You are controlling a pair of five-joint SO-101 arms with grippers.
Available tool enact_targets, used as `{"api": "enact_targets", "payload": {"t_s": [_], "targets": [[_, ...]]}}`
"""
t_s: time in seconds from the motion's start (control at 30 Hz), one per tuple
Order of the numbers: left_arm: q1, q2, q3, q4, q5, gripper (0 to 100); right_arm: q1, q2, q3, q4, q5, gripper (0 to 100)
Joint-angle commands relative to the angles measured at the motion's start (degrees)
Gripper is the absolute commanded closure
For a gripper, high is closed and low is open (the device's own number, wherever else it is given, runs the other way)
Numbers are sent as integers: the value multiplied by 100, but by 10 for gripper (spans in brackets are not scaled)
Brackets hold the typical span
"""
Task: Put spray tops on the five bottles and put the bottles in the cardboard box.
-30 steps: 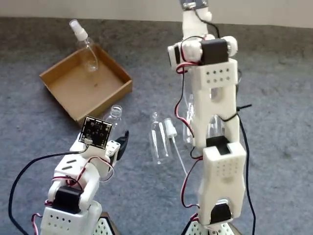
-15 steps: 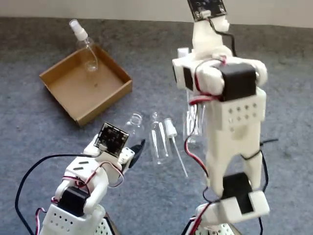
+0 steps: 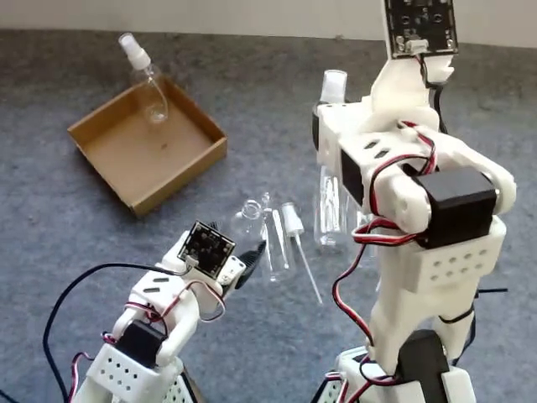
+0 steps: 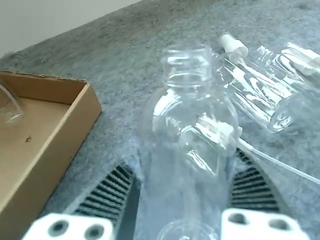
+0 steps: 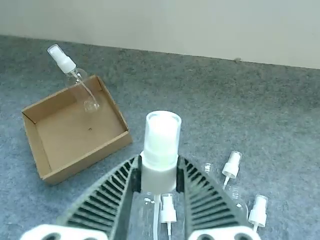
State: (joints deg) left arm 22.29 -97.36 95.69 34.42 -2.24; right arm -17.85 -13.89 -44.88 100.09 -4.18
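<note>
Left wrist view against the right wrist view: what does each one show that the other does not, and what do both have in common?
Left wrist view, not the right: the left gripper shut on a clear bottle whose neck is open, with no top on it. Right wrist view, not the left: the right gripper shut on a white spray top, a capped bottle leaning in the cardboard box, and three more spray tops farther off. Both: the cardboard box, one corner of it in the left wrist view, and the grey carpet.
</note>
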Motion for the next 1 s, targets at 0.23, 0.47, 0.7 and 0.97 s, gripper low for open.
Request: {"api": "enact_targets", "payload": {"t_s": [0.23,0.47,0.7,0.97], "targets": [[66,-84,-4,-220,70,915,-22,-242,629,110,-114,961],[66,-84,-4,-220,70,915,-57,-1218,840,92,-141,961],[75,-84,-4,-246,70,915,-48,-2105,2070,-145,-141,961],[699,-84,4,-220,70,915,-22,-3029,4462,-2088,-141,961]]}}
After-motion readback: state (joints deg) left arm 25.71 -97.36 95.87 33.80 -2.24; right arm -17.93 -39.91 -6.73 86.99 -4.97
